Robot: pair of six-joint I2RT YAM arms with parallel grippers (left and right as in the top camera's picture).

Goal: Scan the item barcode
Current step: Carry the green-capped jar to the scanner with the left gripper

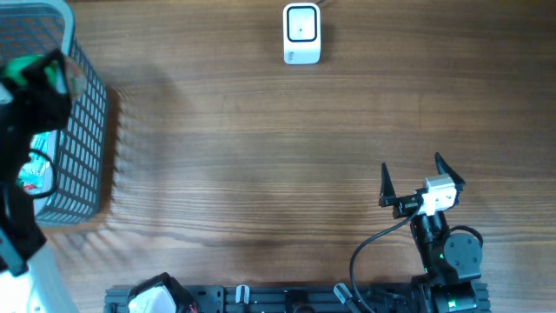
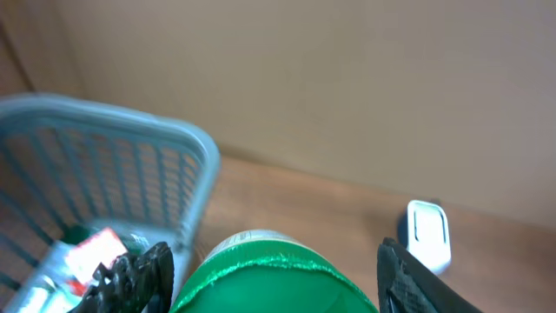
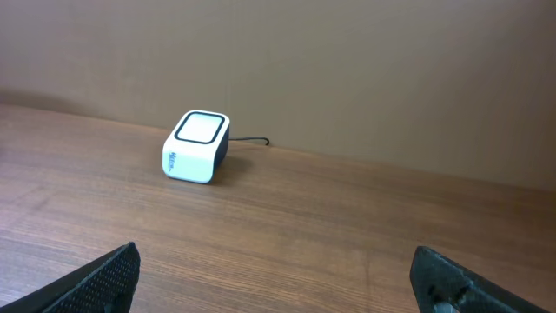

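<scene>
A green, round-topped item [image 2: 278,278] sits between the two fingers of my left gripper [image 2: 274,269], which is shut on it. From overhead the item [image 1: 26,71] shows as a green patch raised over the basket at the far left. No barcode is visible on it. The white scanner [image 1: 301,33] stands at the back middle of the table, also seen as a white box [image 2: 428,235] in the left wrist view and as a white box [image 3: 196,145] with a dark window on top. My right gripper [image 1: 421,181] rests open near the front right, with nothing between its fingers.
A blue-grey mesh basket [image 1: 87,139] stands at the left edge; its rim [image 2: 130,126] is just below my left gripper. Inside lies a red and white packet [image 2: 94,250]. A cable runs from the scanner to the back wall [image 3: 252,140].
</scene>
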